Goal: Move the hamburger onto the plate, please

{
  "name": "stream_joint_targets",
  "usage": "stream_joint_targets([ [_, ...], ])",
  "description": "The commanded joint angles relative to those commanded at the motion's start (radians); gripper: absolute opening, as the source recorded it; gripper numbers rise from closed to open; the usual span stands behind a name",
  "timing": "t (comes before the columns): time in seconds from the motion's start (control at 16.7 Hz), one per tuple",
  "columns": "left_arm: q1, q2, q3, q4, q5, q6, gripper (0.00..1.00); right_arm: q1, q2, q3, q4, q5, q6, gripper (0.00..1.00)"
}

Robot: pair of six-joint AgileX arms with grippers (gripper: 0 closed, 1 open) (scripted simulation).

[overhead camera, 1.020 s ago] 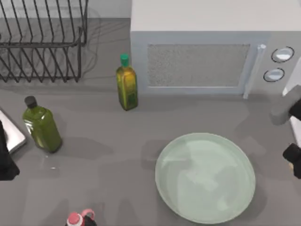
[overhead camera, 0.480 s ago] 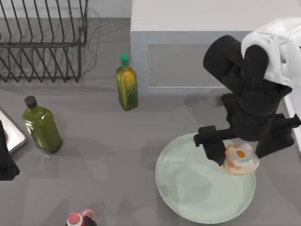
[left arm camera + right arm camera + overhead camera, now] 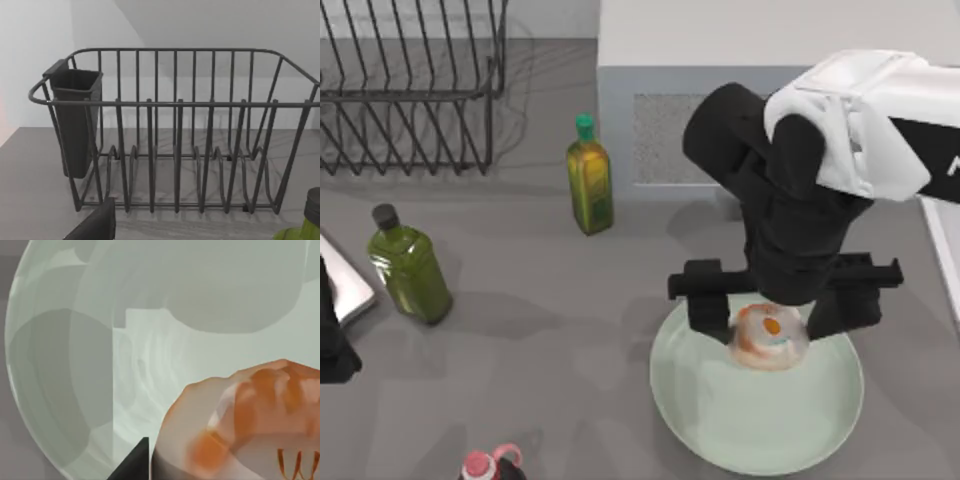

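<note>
The right arm has swung in from the right edge of the worktop, its right gripper carrying the hamburger leftward from the plate's right rim to above the plate's upper middle, where it had stood bare a second ago.

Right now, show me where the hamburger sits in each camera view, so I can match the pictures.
Top view: the hamburger is between the right gripper's fingers, over the far part of the plate.
Left wrist view: not in it; this camera faces the dish rack.
Right wrist view: the hamburger is close to the camera, above the plate.
Shared landmark: the mint-green plate.
</note>
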Motion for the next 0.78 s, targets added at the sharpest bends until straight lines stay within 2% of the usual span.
stream_joint_targets([
  [0.24,0.0,0.0,0.0,0.0,0.0,0.0,1.0,-0.004,-0.003,-0.007,0.002,-0.001,0.0,0.0],
  [0.6,0.0,0.0,0.0,0.0,0.0,0.0,1.0,0.0,0.046,-0.105,0.158,0.0,0.001,0.0],
  [0.78,0.0,0.0,0.0,0.0,0.0,0.0,1.0,0.002,0.055,-0.114,0.168,0.0,0.002,0.0],
])
